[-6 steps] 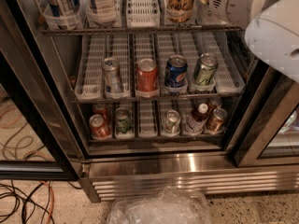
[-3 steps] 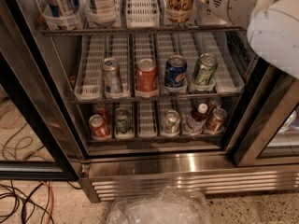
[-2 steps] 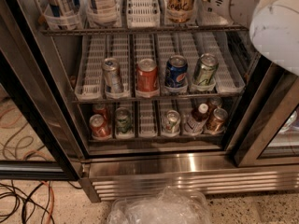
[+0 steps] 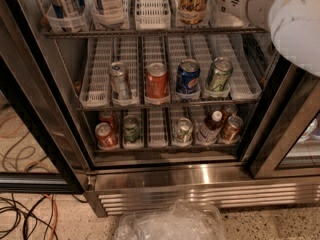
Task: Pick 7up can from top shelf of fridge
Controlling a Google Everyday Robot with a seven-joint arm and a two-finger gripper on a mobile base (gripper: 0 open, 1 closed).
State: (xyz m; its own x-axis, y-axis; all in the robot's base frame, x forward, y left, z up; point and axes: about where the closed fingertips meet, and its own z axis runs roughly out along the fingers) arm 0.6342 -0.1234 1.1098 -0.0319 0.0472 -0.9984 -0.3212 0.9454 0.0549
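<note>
The fridge (image 4: 165, 181) stands open in front of me. Its top shelf (image 4: 150, 31) runs along the top edge of the view, with white slotted lanes. Two tall pale cans stand at its left, one with dark markings (image 4: 67, 1) and one whiter (image 4: 107, 4). Their tops are cut off, so I cannot tell which is the 7up can. A gold-brown can (image 4: 192, 1) stands further right. My white arm (image 4: 295, 24) fills the top right corner, level with the top shelf. The gripper itself is out of view.
The middle shelf holds a silver can (image 4: 120, 81), a red can (image 4: 157, 80), a blue can (image 4: 188, 77) and a greenish can (image 4: 218, 75). Several cans and a bottle (image 4: 207, 129) stand on the bottom shelf. A clear plastic bag (image 4: 170, 224) and cables (image 4: 25, 216) lie on the floor.
The white arm has shifted slightly to the right at the top right corner. The cans and shelves have not moved.
</note>
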